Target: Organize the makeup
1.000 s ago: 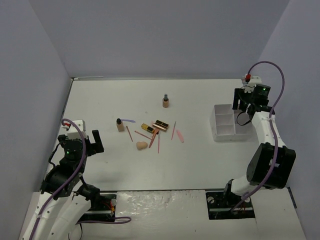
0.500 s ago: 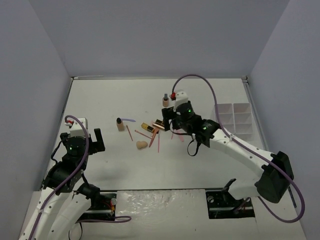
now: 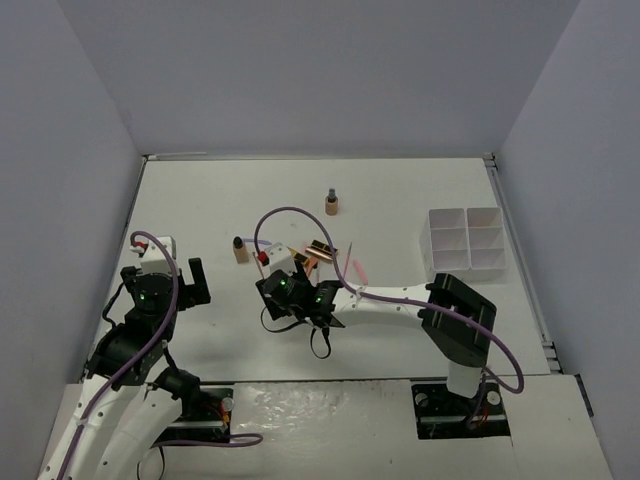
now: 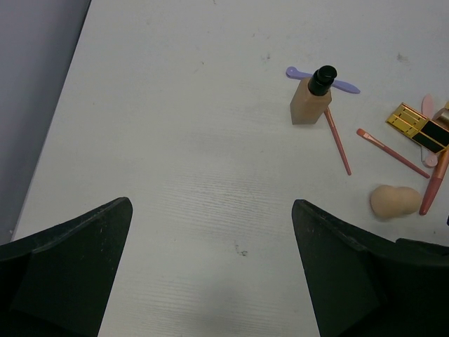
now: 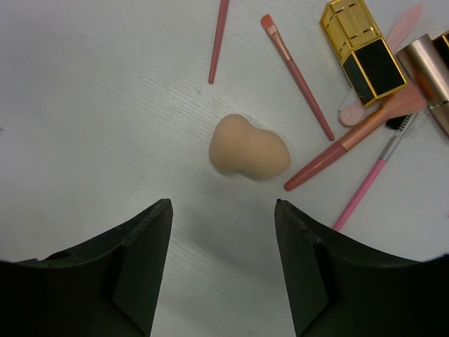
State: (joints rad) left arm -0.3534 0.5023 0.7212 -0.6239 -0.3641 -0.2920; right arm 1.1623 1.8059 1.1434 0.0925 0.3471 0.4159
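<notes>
The makeup lies in a loose pile mid-table. In the right wrist view a peach sponge (image 5: 249, 149) lies just ahead of my open, empty right gripper (image 5: 223, 207), apart from both fingers. Beside it lie a gold-black lipstick tube (image 5: 361, 49) and thin pink and red sticks (image 5: 298, 77). From above, my right gripper (image 3: 296, 292) covers the sponge. Tan bottles stand at the left (image 3: 240, 250) and farther back (image 3: 331, 204). My left gripper (image 3: 195, 283) is open and empty over bare table (image 4: 212, 203); its view shows the left bottle (image 4: 311, 98), a lilac stick (image 4: 347, 87) and the sponge (image 4: 391, 202).
The white six-compartment tray (image 3: 466, 243) stands at the right, away from both grippers. The right arm (image 3: 390, 295) stretches across the table's middle from its base. Grey walls close in the left, back and right sides.
My right arm has swung from the tray at the right, across the pile, to a low spot over the sponge. My left gripper has barely moved.
</notes>
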